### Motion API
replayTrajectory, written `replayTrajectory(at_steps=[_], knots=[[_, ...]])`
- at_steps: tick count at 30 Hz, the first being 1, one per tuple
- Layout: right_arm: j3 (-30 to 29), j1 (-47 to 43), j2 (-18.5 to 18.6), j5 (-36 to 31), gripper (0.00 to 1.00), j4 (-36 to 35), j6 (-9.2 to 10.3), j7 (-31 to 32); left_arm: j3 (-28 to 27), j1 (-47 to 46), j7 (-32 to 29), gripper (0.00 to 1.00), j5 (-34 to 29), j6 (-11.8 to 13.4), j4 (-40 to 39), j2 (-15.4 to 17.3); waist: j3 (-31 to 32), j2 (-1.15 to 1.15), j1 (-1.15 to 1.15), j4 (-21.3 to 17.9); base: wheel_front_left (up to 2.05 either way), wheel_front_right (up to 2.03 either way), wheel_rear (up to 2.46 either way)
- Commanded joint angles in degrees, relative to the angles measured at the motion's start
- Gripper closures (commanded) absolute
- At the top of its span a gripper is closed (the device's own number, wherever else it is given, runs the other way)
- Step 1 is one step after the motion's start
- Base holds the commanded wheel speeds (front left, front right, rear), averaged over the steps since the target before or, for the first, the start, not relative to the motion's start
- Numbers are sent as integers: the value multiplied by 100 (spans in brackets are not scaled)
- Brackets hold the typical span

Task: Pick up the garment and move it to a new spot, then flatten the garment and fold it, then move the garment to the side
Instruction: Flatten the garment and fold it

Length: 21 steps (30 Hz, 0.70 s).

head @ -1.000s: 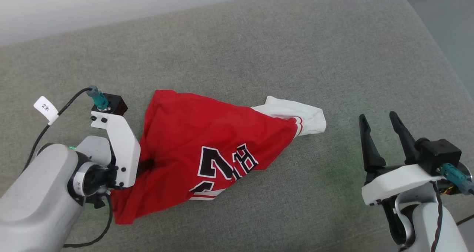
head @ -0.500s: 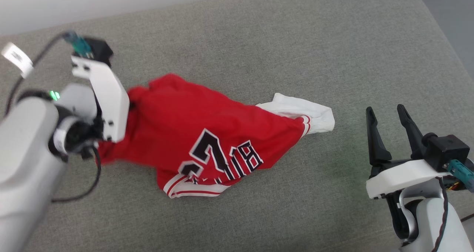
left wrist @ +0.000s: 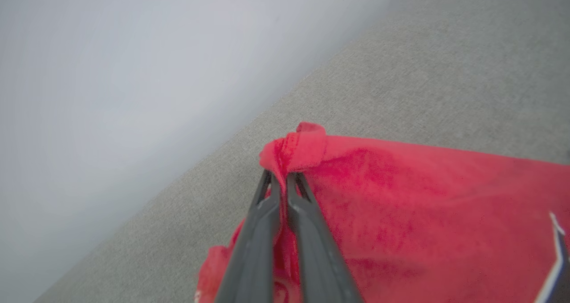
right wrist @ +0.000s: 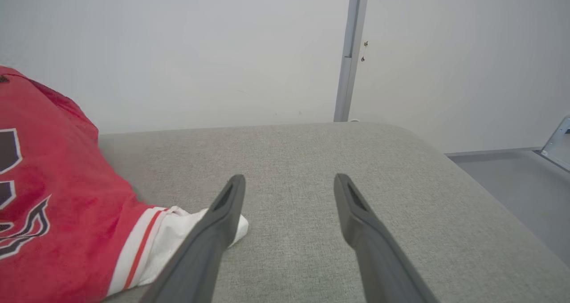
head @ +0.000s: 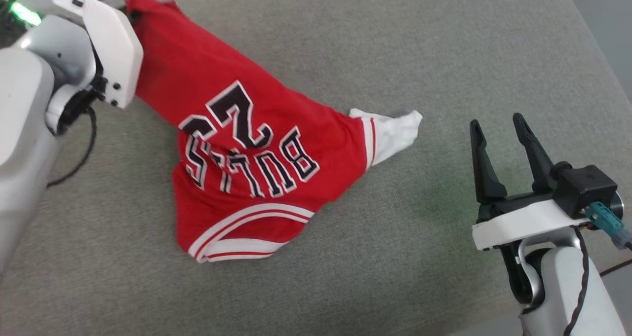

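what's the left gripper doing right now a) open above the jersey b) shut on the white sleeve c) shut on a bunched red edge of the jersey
c: the left wrist view shows the left gripper pinched shut on a bunched red fold of the garment, with the white sleeve well away from the grip.

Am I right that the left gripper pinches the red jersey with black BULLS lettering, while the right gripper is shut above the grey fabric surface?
Not quite: the right gripper is open, fingers spread apart, as the right wrist view shows. The left gripper does pinch the red jersey.
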<state>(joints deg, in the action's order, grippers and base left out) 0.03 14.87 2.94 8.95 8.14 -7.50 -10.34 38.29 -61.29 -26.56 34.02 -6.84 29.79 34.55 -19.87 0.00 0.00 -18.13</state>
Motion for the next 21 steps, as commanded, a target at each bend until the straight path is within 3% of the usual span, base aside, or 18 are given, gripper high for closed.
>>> replayTrajectory(at_steps=[1, 4, 8, 9, 11, 21], knots=[[46, 82, -8, 69, 0, 35, 1, -61, 94, -171, 198, 100, -171, -20, 178, 13, -172, 0, 0, -130, 0, 0, 0], [130, 158, -8, 120, 0, 77, 1, -109, 337, -302, 381, 100, -230, -53, 710, -69, -327, 0, 0, -225, 0, 0, 0], [189, 236, -5, 171, 0, 171, 1, -169, 830, -347, 144, 100, 192, -60, 1033, -181, -452, 0, 0, -278, 0, 0, 0], [192, 239, -6, 171, 0, 204, 1, -176, 949, -365, 87, 71, 353, -57, 1047, -164, -460, 0, 0, -270, 0, 0, 0], [163, 242, -7, 160, 0, 251, 1, -195, 1165, -451, -19, 0, 609, -58, 1026, -121, -454, 0, 0, -220, 0, 0, 0], [-89, 258, -4, -40, 0, 310, 1, -219, 1474, -710, -597, 0, 1665, -60, 907, -126, -59, 0, 0, 237, 0, 0, 0]])
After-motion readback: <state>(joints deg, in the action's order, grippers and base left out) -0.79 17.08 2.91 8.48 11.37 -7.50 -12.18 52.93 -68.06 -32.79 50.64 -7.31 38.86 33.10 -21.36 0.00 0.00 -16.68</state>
